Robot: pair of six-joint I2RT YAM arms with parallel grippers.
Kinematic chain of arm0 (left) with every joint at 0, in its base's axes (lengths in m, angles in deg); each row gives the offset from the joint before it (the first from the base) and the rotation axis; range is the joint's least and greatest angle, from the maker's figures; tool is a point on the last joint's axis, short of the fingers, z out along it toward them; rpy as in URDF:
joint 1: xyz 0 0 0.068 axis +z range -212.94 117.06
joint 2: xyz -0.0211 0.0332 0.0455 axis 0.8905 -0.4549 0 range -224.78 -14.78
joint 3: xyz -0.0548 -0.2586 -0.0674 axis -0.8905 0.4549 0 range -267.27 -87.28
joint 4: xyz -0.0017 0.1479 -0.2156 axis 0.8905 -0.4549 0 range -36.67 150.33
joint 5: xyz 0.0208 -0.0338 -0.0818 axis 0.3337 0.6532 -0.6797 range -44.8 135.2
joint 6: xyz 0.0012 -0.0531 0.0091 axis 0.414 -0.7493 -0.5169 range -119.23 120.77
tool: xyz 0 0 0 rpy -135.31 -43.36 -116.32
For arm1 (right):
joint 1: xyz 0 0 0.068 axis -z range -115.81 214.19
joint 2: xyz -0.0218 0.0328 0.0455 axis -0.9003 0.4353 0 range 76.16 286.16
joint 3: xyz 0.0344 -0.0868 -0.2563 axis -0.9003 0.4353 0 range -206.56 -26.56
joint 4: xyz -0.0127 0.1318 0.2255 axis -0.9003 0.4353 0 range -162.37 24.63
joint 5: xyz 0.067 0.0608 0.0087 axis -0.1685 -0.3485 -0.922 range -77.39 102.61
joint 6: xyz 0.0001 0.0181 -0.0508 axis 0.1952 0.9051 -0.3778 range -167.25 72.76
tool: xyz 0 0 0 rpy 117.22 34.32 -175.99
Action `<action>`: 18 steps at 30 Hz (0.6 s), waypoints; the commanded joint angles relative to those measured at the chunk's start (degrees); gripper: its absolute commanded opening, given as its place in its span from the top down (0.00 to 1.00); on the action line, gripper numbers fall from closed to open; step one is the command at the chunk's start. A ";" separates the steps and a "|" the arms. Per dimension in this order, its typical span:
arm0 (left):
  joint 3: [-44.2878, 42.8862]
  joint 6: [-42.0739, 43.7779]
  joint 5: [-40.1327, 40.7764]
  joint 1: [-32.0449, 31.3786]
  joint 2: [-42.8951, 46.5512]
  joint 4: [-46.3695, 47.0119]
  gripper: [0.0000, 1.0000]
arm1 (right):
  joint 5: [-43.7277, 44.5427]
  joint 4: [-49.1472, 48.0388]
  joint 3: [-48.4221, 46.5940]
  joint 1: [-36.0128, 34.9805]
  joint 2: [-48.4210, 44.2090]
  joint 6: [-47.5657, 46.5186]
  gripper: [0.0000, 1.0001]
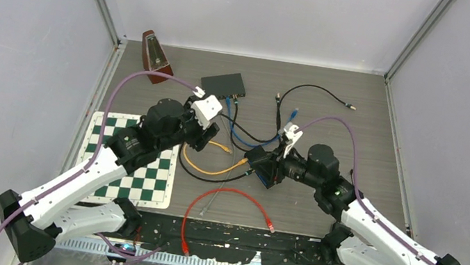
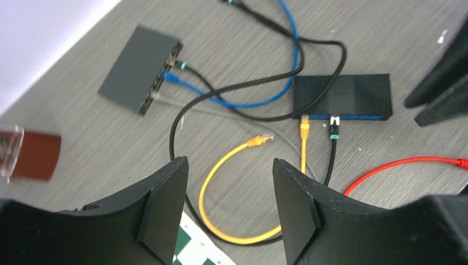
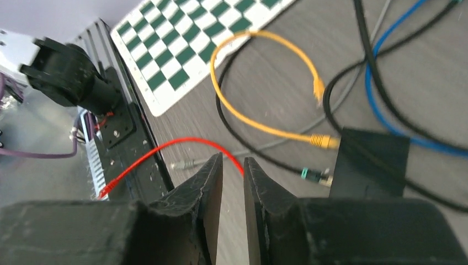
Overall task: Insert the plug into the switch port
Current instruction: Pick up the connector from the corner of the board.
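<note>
1. Left tool (image 2: 229, 165): jaws spread wide, nothing between them.
2. Right tool (image 3: 233, 163): jaws nearly together with a thin gap, gripping nothing.
3. Loose yellow plug (image 2: 260, 141) lies free on the tabletop (image 2: 386, 33), near the blue-faced switch (image 2: 342, 94) but not touching it.
4. The other end of the yellow cable (image 2: 303, 152) is seated in that switch.
5. Second switch (image 2: 141, 69) sits well apart.
</note>
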State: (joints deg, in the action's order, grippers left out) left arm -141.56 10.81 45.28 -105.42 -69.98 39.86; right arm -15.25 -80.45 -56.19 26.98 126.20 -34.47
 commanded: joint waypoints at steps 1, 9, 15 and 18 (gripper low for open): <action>-2.13 -8.45 5.85 1.05 0.56 -7.51 0.39 | 14.08 11.95 -0.02 -5.61 0.07 4.22 0.70; 6.37 -14.45 -6.27 3.34 7.18 -7.64 0.41 | 24.75 21.74 5.62 -16.00 -1.79 17.87 0.64; 10.25 -12.34 -9.89 3.43 11.27 -5.79 0.41 | 31.53 21.27 7.61 -23.52 -0.35 22.26 0.58; 10.35 -12.93 -10.66 3.45 12.02 -5.98 0.41 | 37.31 21.68 8.06 -27.32 2.17 23.36 0.51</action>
State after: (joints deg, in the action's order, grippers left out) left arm -131.00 -1.80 38.15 -102.23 -59.36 32.25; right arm 12.81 -58.44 -48.34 3.29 126.16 -15.02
